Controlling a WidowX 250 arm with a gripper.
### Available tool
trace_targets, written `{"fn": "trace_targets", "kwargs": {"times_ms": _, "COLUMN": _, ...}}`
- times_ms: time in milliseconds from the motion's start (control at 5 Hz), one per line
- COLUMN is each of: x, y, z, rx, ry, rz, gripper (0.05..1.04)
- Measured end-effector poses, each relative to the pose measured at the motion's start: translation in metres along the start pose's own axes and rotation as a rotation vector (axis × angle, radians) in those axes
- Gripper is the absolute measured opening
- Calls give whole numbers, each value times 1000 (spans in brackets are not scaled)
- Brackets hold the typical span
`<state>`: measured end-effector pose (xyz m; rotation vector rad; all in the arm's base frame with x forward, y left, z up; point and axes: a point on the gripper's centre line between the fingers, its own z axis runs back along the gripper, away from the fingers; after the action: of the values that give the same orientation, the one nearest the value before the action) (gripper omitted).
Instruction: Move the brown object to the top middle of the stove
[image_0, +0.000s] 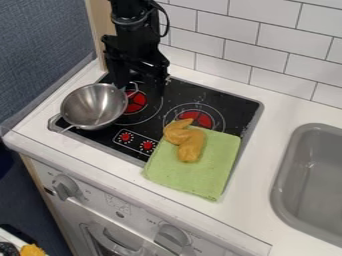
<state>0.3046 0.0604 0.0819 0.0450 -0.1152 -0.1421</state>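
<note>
White tiles (256, 58) rise behind your counter (250, 200), with a dark blue-grey wall (40, 45) off to the left of the picture and a grey sink (312, 185) on the right. Set into the counter is the black stovetop (227, 107). Your gripper (141, 86) hangs over its back left part, fingers parted. You have the small handle of the shiny metal bowl (93, 106) between them as seen from here, though you cannot tell whether they touch it; nothing looks gripped. The bowl sits on the stovetop's left side. Your brown object (191, 145), a bent, lumpy toy food piece, lies on the green cloth (194, 172), its upper end just beside the right red burner (200, 119). The cloth covers the stovetop's front right corner and runs onto the counter.
</note>
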Motion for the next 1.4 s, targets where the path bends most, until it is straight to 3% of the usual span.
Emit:
{"fn": "trace_targets", "kwargs": {"times_ms": 200, "x": -3, "y": -2, "z": -8, "rx": -10, "ry": 26, "rz": 1, "gripper": 1001}}
{"fn": "trace_targets", "kwargs": {"times_ms": 400, "x": -7, "y": -36, "z": -16, "rx": -39, "ry": 56, "rz": -63, "gripper": 1001}}
{"fn": "trace_targets", "kwargs": {"times_ms": 600, "x": -11, "y": -73, "z": -11, "rx": -69, "ry": 52, "rz": -100, "gripper": 1001}}
{"fn": "trace_targets", "kwargs": {"times_ms": 800, "x": -19, "y": -89, "z": -18, "rx": -104, "ry": 80, "rz": -44, "gripper": 1001}}
{"fn": "trace_targets", "kwargs": {"times_ms": 1200, "x": -31, "y": -93, "z": -55, "rx": -120, "ry": 206, "rz": 32, "gripper": 1001}}
{"fn": "trace_targets", "kwargs": {"times_ms": 1400, "x": -31, "y": -92, "z": -63, "rx": -118, "ry": 220, "rz": 42, "gripper": 964}}
